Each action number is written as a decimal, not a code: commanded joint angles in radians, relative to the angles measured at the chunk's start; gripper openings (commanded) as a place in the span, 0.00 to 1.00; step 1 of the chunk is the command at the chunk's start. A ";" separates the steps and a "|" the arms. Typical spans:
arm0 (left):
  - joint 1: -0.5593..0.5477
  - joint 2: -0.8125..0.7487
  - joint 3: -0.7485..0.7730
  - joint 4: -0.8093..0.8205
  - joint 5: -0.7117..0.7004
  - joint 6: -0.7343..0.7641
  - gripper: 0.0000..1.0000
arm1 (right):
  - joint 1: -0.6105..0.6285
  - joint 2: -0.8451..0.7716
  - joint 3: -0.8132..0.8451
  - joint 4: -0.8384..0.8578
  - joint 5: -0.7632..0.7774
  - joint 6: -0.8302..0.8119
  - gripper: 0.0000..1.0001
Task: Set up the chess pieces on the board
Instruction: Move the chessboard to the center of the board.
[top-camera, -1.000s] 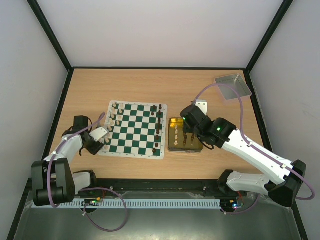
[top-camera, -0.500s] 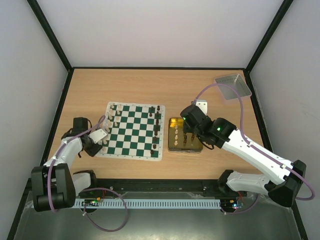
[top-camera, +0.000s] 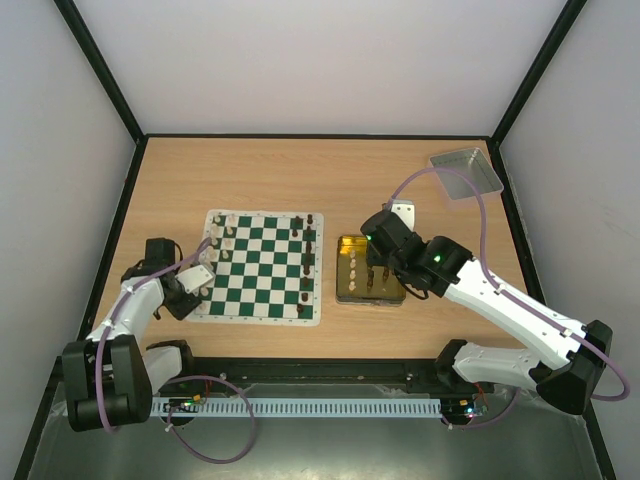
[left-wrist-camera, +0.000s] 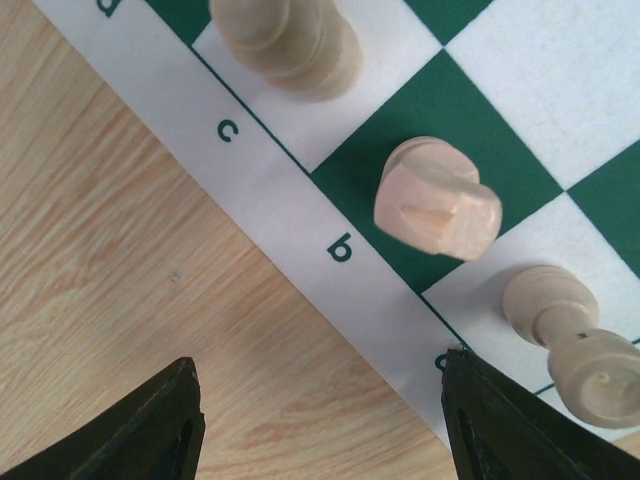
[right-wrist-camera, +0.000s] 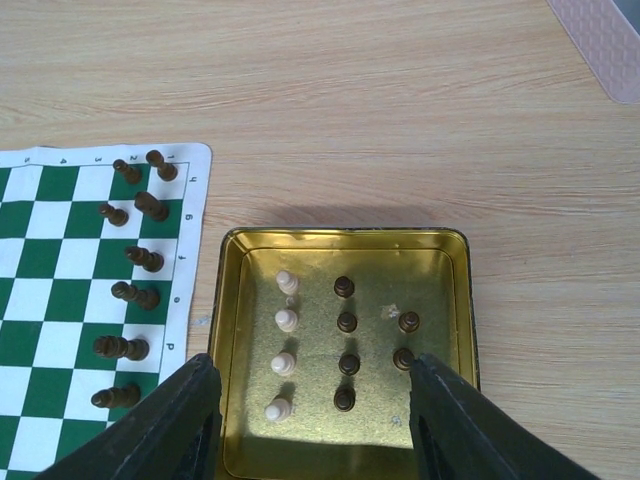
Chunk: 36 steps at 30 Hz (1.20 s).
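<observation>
Light wooden bench (top-camera: 270, 170) here, with the green-and-white checkered board (top-camera: 262, 270) sitting mid-left. Cream pieces (top-camera: 222, 240) and dark brown pieces (top-camera: 308, 262) line opposite edges. Maybe ten small pawns (right-wrist-camera: 347, 322) are left in the shiny gold tray (right-wrist-camera: 340, 236). My left end effector (left-wrist-camera: 320, 420) is parted and empty at the board's edge. My right end effector (right-wrist-camera: 312, 400) is partly open above the tray.

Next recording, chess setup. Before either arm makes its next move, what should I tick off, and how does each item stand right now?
1. Left gripper empty: ok. It is open over the board border, with nothing between its fingers.
2. Right gripper empty: ok. It is open above the gold tray.
3. Gold tray emptied: not ok. Four cream pawns and six dark pawns stand in it.
4. Dark pieces on the board upright: ok for those in the right wrist view.
5. Cream pieces inside their squares: ok for those in the left wrist view.
</observation>
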 joint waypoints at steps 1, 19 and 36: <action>0.009 0.000 -0.029 -0.158 -0.031 0.043 0.66 | -0.006 -0.013 -0.013 0.008 0.006 -0.012 0.49; 0.033 -0.029 -0.008 -0.145 -0.010 0.023 0.73 | -0.007 -0.011 -0.012 0.009 0.010 -0.013 0.49; 0.085 -0.009 0.091 -0.189 0.063 0.023 0.73 | -0.009 -0.024 -0.036 0.019 0.013 -0.011 0.49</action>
